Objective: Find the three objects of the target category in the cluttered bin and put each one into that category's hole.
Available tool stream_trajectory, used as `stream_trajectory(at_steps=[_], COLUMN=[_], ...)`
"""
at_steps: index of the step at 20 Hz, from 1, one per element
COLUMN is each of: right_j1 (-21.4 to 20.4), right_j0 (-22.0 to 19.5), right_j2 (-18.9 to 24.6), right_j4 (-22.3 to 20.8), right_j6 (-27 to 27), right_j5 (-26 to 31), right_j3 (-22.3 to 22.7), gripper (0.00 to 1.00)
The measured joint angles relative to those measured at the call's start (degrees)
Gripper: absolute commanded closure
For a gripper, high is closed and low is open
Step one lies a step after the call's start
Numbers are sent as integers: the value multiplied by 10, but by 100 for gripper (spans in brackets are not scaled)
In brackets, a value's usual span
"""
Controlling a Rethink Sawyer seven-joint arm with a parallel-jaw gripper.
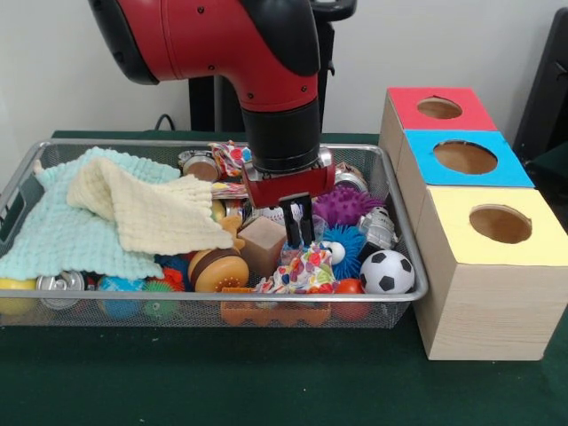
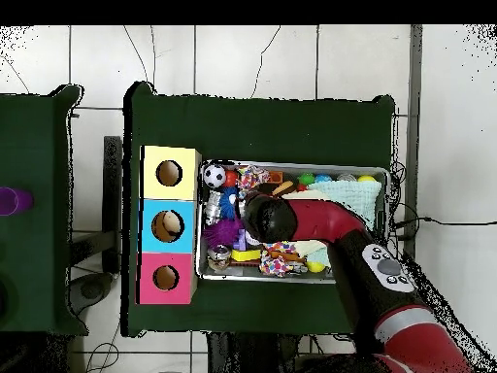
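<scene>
The silver wire mesh bin point(image 1: 417, 266) lies on the green table, packed with toys and cloths. My gripper point(image 1: 299, 240) reaches down into its right half. The two black fingers stand close together, with their tips at the top of a patterned colourful cloth point(image 1: 302, 269). I cannot tell if they pinch it. Around the gripper lie a brown block point(image 1: 264, 244), a purple spiky ball point(image 1: 344, 206), a blue spiky ball point(image 1: 344, 241) and a soccer ball point(image 1: 387, 272). In the overhead view the arm point(image 2: 291, 219) covers the gripper and the middle of the bin point(image 2: 291, 279).
Three wooden boxes with holed tops stand beside the bin: red point(image 1: 439, 108), blue point(image 1: 464, 157), yellow point(image 1: 500, 224). A mint cloth point(image 1: 62, 235) and a cream cloth point(image 1: 151, 209) cover the bin's left half. A toy burger point(image 1: 217, 269) and small balls lie along the front.
</scene>
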Motion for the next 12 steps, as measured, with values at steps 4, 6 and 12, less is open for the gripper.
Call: stream_trajectory(at_steps=[4, 6, 12], right_j1=[-2, -3, -5], right_j0=[9, 16, 21], right_j2=[-7, -13, -15], right_j4=[0, 0, 0], right_j6=[0, 0, 0], right_j5=[0, 0, 0], right_j3=[-1, -4, -6], gripper=[100, 0, 0])
